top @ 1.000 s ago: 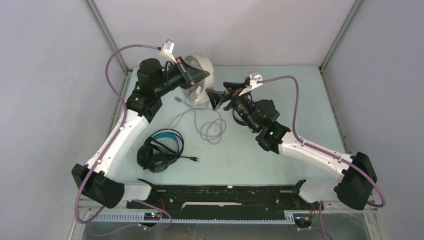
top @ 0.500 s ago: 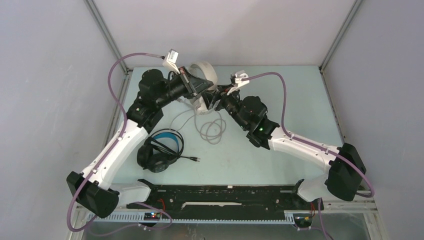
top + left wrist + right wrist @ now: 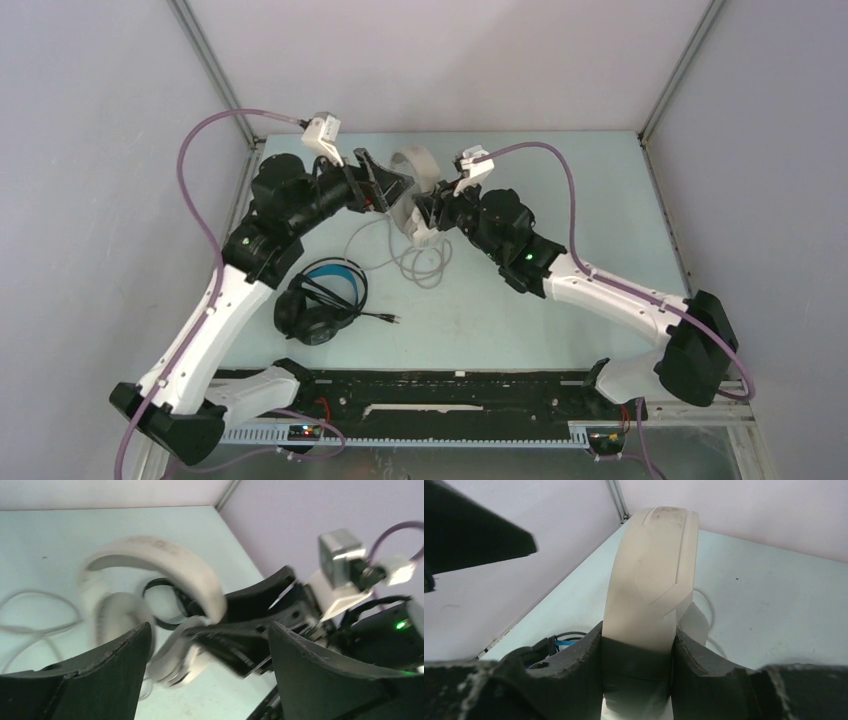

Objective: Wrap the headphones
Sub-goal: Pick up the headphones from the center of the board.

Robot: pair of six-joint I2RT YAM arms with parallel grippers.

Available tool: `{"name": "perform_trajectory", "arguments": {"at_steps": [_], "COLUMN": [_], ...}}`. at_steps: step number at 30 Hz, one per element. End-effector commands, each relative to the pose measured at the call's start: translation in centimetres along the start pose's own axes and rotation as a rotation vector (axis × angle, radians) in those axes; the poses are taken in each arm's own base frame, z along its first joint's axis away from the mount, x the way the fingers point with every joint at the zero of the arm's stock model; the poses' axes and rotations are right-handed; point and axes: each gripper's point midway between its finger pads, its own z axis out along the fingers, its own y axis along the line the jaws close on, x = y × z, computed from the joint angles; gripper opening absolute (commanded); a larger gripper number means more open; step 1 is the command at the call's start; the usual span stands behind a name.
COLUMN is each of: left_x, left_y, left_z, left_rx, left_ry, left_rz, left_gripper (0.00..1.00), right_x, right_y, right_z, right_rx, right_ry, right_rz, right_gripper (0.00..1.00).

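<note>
Up above the far middle of the table [image 3: 600, 230], the white over-ear headphones [image 3: 412, 160] are held in the air with their broad cream headband arched upward and the earcups hanging below it. The right claw [image 3: 636, 640] grips that headband: in its wrist view the band passes straight between the two dark fingers [image 3: 584, 655], which press against both of its edges. The left claw [image 3: 208, 630] faces the headphones from the other side with its fingers spread wide and nothing between them; the blurred band and one earcup show in the gap beyond its tips, apart from them. From the earcups the grey cable [image 3: 425, 262] trails toward the near side and lies in loose loops on the table, just beneath the right arm's wrist. Well apart from it, toward the near left beside the left arm, the black headphones [image 3: 318, 305] with the blue headband lie flat, their black cord bunched across the cups and its plug [image 3: 395, 320] pointing right. Behind the white pair, the left wrist view shows a thin black loop, too blurred to name.
</note>
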Motion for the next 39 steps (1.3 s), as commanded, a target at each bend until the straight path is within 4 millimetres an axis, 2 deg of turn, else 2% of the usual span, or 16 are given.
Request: {"name": "perform_trajectory", "arguments": {"at_steps": [1,2,4,8,13,17,20,24,29,39], "left_x": [-1.8,-1.9,-2.0,-2.0,-0.6,1.1,2.1,3.5,5.7,7.3], "left_y": [1.5,2.0,2.8,3.1,2.1,-0.1,-1.9,-2.8,-2.5,-1.9], "left_z": [-3.5,-4.0,-4.9,-5.8,-4.8,-3.2,-2.2,-1.0,-0.1,1.3], "left_rx": [-0.128,-0.153,-0.188,-0.172,-0.035,0.078,0.14,0.186,0.22,0.231], "left_ry": [-0.023,-0.022,-0.022,-0.037,0.01,0.042,0.067,0.094,0.168,0.193], "left_rz": [0.266,0.313,0.394,0.571,0.785,0.931,1.023,1.088,1.136,1.117], "left_gripper": [0.89,0.9,0.9,0.87,0.84,0.87,0.91,0.93,0.91,0.84], "right_x": [-7.1,-6.9,-7.7,-8.0,-6.6,-5.9,-5.4,-4.8,-5.1,-4.8], "right_y": [0.8,0.7,0.5,0.7,0.6,1.5,2.5,3.1,4.2,5.1], "right_z": [-3.4,-3.8,-5.4,-8.2,-11.6,-13.5,-14.3,-14.7,-15.5,-15.8], "right_rx": [-0.086,-0.099,-0.119,-0.208,-0.312,-0.384,-0.434,-0.466,-0.519,-0.528], "right_ry": [-0.126,-0.101,-0.086,-0.022,0.159,0.256,0.31,0.355,0.364,0.354], "right_rz": [0.026,0.029,0.038,0.067,0.184,0.225,0.269,0.315,0.323,0.311], "right_gripper": [0.0,0.0,0.0,0.0,0.0,0.0,0.0,0.0,0.0,0.0]}}
